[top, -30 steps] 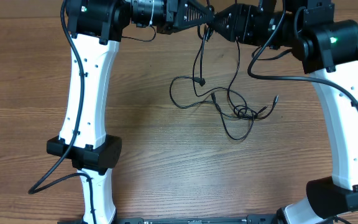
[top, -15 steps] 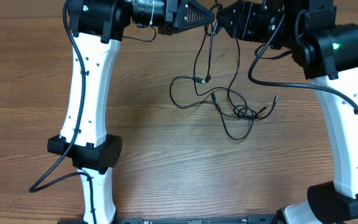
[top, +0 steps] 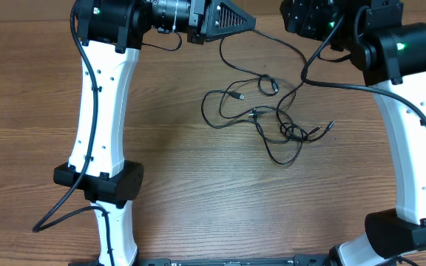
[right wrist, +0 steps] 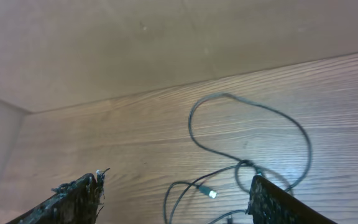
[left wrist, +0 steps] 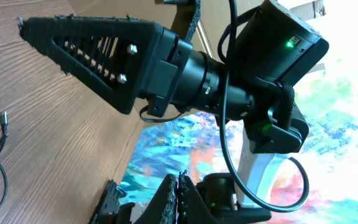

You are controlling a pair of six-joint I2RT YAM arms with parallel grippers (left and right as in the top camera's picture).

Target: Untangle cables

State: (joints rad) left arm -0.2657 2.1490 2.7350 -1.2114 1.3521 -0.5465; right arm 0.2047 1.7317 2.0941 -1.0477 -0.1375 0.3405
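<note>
Wood-grain table [top: 161, 148], plenty of bare space around the mess. From overhead, the cables [top: 272, 122] sprawl mid-table, roughly left to right, nearer you than both claws. Your right gripper [top: 293, 16] looks closer to the knot. The left gripper [top: 251, 22] is clamped tight, and I can't tell if it's pinching a strand.

Left wrist only catches a plug end [left wrist: 5, 119] at the edge.

Right wrist shows its fingers spread wide and empty, with the cables straight ahead.

Thin black cables [top: 293, 134] on a brown wood-grain table [top: 176, 170].
</note>
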